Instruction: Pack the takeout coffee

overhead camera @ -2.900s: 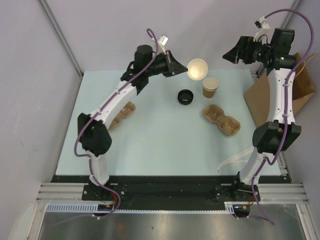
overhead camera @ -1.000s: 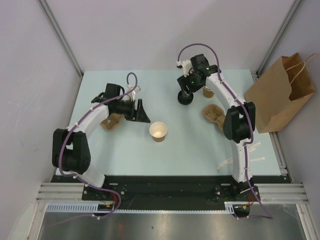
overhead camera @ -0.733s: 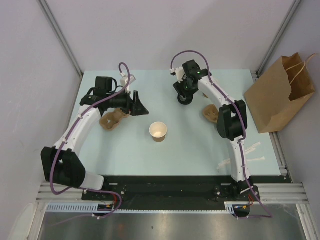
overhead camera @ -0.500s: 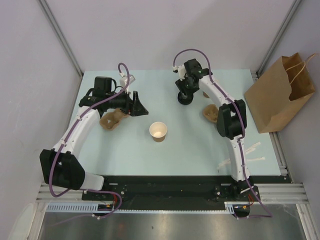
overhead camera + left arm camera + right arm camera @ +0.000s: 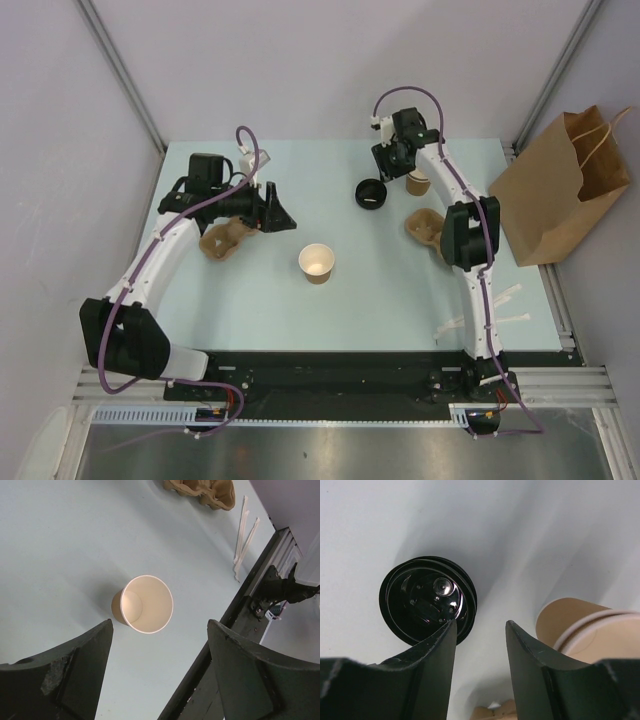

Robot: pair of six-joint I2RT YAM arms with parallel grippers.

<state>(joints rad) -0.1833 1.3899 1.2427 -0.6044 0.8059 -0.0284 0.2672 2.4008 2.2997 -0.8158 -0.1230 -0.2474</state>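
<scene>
The takeout coffee cup (image 5: 317, 263) stands upright and lidless at the middle of the table, tan outside and cream inside. My left gripper (image 5: 279, 216) hovers up and to its left, open and empty. In the left wrist view the cup (image 5: 142, 604) lies just beyond the wide-apart fingertips of that gripper (image 5: 160, 630). My right gripper (image 5: 393, 170) hangs at the back between the black lid (image 5: 372, 194) and a stack of kraft cups (image 5: 418, 183). In the right wrist view this gripper (image 5: 480, 626) is open with only table between its fingers, the lid (image 5: 427, 599) to the left, the stacked cups (image 5: 585, 630) to the right.
A pulp cup tray (image 5: 222, 240) lies under the left arm, and another tray (image 5: 428, 226) sits beside the right arm. A brown paper bag (image 5: 560, 185) stands open at the right edge. Thin stirrers (image 5: 495, 300) lie at the front right.
The left gripper has let go of the cup, which now stands on the table, and drawn back to the left. The right gripper shifted from over the black lid toward the stacked cups, its jaws narrowing.
</scene>
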